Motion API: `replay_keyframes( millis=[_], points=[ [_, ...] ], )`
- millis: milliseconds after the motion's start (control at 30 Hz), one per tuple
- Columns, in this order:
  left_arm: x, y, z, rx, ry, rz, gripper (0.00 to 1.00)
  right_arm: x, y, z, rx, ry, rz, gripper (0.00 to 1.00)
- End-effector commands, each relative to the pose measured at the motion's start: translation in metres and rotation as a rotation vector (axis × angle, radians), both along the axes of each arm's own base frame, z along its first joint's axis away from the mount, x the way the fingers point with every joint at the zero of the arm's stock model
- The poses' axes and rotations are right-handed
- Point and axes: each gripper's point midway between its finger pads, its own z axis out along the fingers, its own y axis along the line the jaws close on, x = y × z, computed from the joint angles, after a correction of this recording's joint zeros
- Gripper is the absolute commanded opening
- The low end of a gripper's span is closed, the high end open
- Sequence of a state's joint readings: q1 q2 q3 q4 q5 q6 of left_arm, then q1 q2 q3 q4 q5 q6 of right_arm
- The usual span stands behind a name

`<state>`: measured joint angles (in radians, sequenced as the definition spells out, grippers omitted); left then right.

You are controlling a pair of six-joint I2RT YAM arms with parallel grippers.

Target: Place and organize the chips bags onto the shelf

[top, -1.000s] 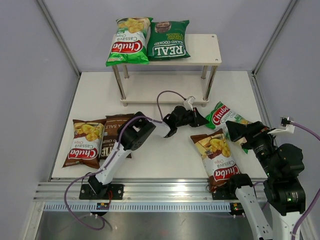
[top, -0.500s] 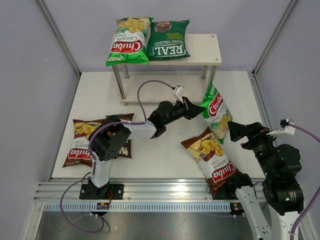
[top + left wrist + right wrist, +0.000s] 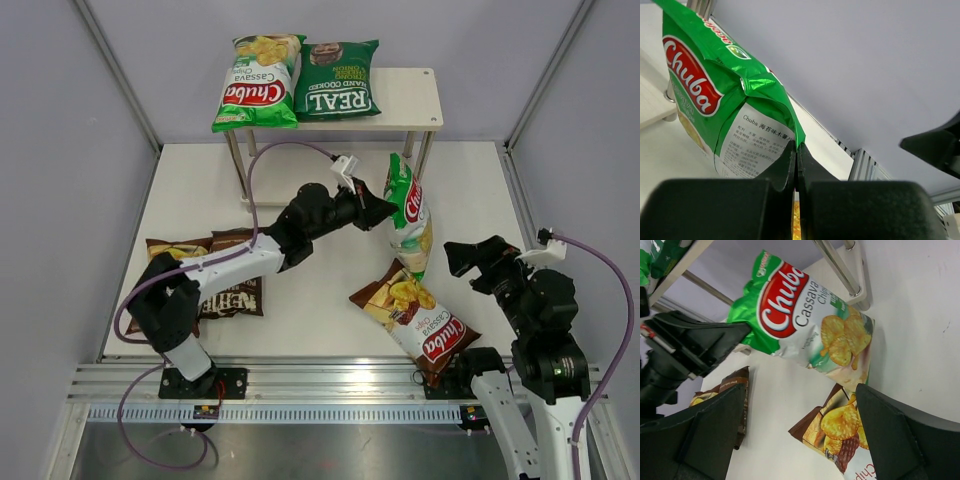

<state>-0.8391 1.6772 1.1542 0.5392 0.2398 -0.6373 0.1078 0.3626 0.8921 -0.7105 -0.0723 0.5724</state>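
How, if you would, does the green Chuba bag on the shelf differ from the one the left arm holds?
The shelf bag lies flat atop the shelf, untouched; the held bag hangs upright, pinched in the left gripper, jaws shut. Both are light-green Chuba bags.

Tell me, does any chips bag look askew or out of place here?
Yes. One light-green Chuba bag is tipped up on edge in front of the shelf, pinched at its side seam by the shut left claw instead of lying flat.
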Motion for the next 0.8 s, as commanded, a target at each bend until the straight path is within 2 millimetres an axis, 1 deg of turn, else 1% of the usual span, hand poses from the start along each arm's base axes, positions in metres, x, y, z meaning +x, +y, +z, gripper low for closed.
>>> replay_keyframes(
  millis=[0, 33, 100, 133, 167, 233, 267, 300, 333, 367, 400, 467, 500, 533, 567, 600, 633, 733, 767],
  points=[
    [-0.02, 0.018, 0.087, -0.069, -0.149, -0.013, 0.0, 0.011, 0.01, 0.01, 0.048, -0.039, 0.037, 0.99],
    [-0.023, 0.021, 0.092, -0.067, -0.152, -0.015, 0.0, 0.013, 0.012, 0.007, 0.066, -0.031, 0.041, 0.99],
    [-0.028, 0.03, 0.099, -0.059, -0.154, -0.007, 0.0, 0.017, 0.016, 0.008, 0.087, -0.033, 0.055, 0.99],
    [-0.035, 0.036, 0.117, -0.076, -0.175, -0.007, 0.0, 0.019, 0.019, 0.006, 0.107, -0.024, 0.06, 0.99],
    [-0.038, 0.039, 0.116, -0.057, -0.158, -0.008, 0.0, 0.02, 0.021, 0.006, 0.115, -0.022, 0.071, 1.0],
    [-0.046, 0.046, 0.129, -0.064, -0.168, -0.02, 0.0, 0.019, 0.031, 0.008, 0.155, -0.016, 0.118, 0.99],
    [-0.053, 0.053, 0.142, -0.071, -0.173, -0.021, 0.0, 0.02, 0.034, 0.012, 0.172, -0.028, 0.135, 0.99],
    [-0.056, 0.056, 0.147, -0.075, -0.176, -0.023, 0.0, 0.017, 0.043, 0.015, 0.192, -0.03, 0.19, 0.99],
    [-0.058, 0.061, 0.154, -0.079, -0.181, -0.018, 0.0, 0.015, 0.049, 0.023, 0.226, -0.044, 0.221, 1.0],
    [-0.067, 0.07, 0.167, -0.091, -0.19, -0.017, 0.0, 0.013, 0.055, 0.025, 0.253, -0.04, 0.252, 0.99],
    [-0.069, 0.075, 0.174, -0.097, -0.197, -0.011, 0.0, 0.009, 0.063, 0.028, 0.282, -0.034, 0.299, 0.99],
    [-0.077, 0.086, 0.188, -0.113, -0.213, -0.002, 0.0, 0.005, 0.072, 0.037, 0.375, -0.04, 0.343, 0.99],
    [-0.085, 0.094, 0.201, -0.137, -0.232, -0.002, 0.0, -0.001, 0.08, 0.04, 0.414, -0.039, 0.399, 0.99],
    [-0.089, 0.098, 0.208, -0.143, -0.245, -0.011, 0.0, -0.002, 0.086, 0.046, 0.519, -0.051, 0.431, 0.99],
    [-0.09, 0.103, 0.212, -0.146, -0.249, -0.004, 0.0, -0.004, 0.09, 0.049, 0.579, -0.057, 0.466, 1.0],
    [-0.099, 0.112, 0.224, -0.173, -0.268, -0.004, 0.0, -0.009, 0.096, 0.051, 0.634, -0.053, 0.516, 1.0],
    [-0.103, 0.117, 0.231, -0.194, -0.287, -0.007, 0.0, -0.01, 0.097, 0.058, 0.74, -0.075, 0.545, 1.0],
    [-0.124, 0.134, 0.257, -0.257, -0.344, -0.028, 0.0, -0.013, 0.097, 0.06, 0.893, -0.09, 0.581, 1.0],
    [-0.131, 0.139, 0.266, -0.282, -0.363, -0.035, 0.0, -0.013, 0.096, 0.061, 0.911, -0.097, 0.585, 0.99]
  ],
)
